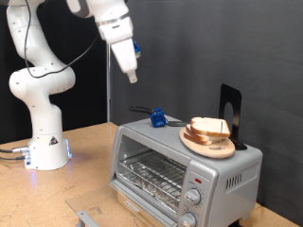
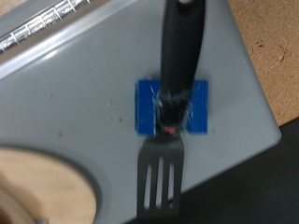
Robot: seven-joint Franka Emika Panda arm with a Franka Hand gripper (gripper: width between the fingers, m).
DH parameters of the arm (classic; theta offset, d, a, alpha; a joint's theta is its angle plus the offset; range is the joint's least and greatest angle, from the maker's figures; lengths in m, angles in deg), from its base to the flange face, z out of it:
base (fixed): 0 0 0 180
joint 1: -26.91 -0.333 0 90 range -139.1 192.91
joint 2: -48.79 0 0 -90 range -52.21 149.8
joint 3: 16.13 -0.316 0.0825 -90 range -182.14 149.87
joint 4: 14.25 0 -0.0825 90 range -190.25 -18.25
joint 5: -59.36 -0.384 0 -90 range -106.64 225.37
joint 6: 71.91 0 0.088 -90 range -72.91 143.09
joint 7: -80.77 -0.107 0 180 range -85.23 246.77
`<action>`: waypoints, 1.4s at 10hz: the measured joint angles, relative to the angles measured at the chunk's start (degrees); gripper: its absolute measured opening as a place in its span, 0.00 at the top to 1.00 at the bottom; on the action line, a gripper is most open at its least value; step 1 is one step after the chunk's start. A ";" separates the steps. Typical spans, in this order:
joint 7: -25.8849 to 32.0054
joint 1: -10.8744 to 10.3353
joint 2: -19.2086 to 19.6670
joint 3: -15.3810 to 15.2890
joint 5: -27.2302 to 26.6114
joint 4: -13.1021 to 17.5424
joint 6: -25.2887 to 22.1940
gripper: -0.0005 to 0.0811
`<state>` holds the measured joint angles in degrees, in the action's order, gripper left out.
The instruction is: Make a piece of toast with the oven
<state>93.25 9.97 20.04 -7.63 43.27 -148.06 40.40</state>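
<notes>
Hovering above the oven [image 1: 180,163], my tool [image 1: 132,75] hangs in mid-air, apart from everything, at about 11 o'clock from the oven's top; I cannot tell whether its fingers are apart or together, and the wrist view does not show them. Directly below it on the oven roof lies a black spatula [image 2: 168,112] with a slotted blade, resting across a small blue block [image 2: 171,105] [image 1: 157,118]. At 3 o'clock from that block, on the same roof, sits a round wooden plate [image 1: 210,144] carrying the pile of bread slices [image 1: 209,129]; I cannot pick out a single piece of toast apart from that pile. A black stand [image 1: 230,112] rises just behind the plate. Inside the oven a wire rack [image 1: 153,176] shows. The oven itself stands on the wooden counter [image 1: 57,194].
</notes>
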 joint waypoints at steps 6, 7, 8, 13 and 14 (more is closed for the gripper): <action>-8.28 0.02 -3.60 -7.31 0.86 -3.43 3.13 0.00; -9.47 0.04 -3.62 -7.48 0.85 -3.55 3.13 0.00; -9.20 0.04 -3.61 -7.47 0.85 -3.55 3.12 0.00; -5.46 -0.14 -2.38 -7.54 -0.69 -7.94 13.42 0.00; -5.02 -0.23 -2.29 -7.53 -2.42 -9.31 15.18 0.00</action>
<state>88.22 9.74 17.75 -15.17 40.85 -157.37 55.58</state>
